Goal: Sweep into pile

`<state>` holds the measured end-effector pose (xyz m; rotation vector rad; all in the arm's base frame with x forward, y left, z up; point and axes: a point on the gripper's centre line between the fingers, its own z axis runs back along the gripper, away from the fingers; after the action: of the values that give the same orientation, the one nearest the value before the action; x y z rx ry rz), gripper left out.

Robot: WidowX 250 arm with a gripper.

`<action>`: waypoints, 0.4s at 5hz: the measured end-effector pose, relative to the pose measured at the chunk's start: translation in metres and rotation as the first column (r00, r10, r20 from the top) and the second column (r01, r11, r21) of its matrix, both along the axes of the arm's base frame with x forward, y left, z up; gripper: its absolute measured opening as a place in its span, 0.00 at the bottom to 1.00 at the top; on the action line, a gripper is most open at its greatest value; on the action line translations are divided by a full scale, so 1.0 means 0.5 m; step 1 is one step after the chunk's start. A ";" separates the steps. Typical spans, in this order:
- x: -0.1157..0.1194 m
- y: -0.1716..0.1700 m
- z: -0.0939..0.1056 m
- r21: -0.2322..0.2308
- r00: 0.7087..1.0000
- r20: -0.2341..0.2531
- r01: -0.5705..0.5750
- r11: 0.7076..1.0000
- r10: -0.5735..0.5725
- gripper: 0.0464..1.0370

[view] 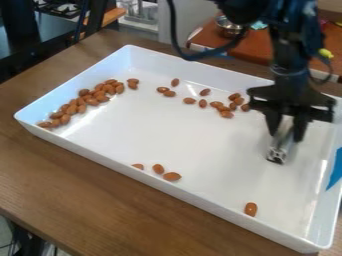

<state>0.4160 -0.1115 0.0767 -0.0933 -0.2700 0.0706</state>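
1. Far left: a wooden table (pixel 60 185) supports the large white tray (pixel 153 130), which lies aslant across it, its walls low and raised all round.
2. Left part of tray: a long curved band of almonds (pixel 81 101) runs from the left corner along the far left wall. The nuts lie close together, many touching, some overlapping.
3. Near wall, left of its middle: three almonds (pixel 158 169) are noted. The leftmost is partly hidden by the rim; the other two lie just beside each other.
4. Far side, centre: loose almonds (pixel 169 93) are scattered apart or in small groups. Towards the right they give way to a tighter cluster (pixel 233 106), short of the gripper.
5. Behind the tray, right of centre: a metal bowl (pixel 231 26) stands on a reddish-brown surface (pixel 264 45).
6. Near wall, further right: a single almond (pixel 250 209) lies on the tray floor, well apart from the rest.
7. Right part of tray: the black gripper (pixel 286 132) hangs down over the tray. Its fingers stand either side of a silvery piece (pixel 282 142) and pinch it; the piece slants downward, its dark-marked end lowest.
8. Far right: a flat blue item (pixel 336 169) shows at the tray's right side.
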 end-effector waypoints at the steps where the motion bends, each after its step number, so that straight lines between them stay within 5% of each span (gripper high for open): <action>1: -0.007 0.089 0.000 -0.011 0.997 -0.082 0.004 1.000 -0.005 0.33; 2: -0.019 0.176 0.002 -0.013 0.988 -0.149 0.028 1.000 -0.029 0.33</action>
<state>0.4066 -0.0234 0.0775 -0.1022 -0.1186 0.0504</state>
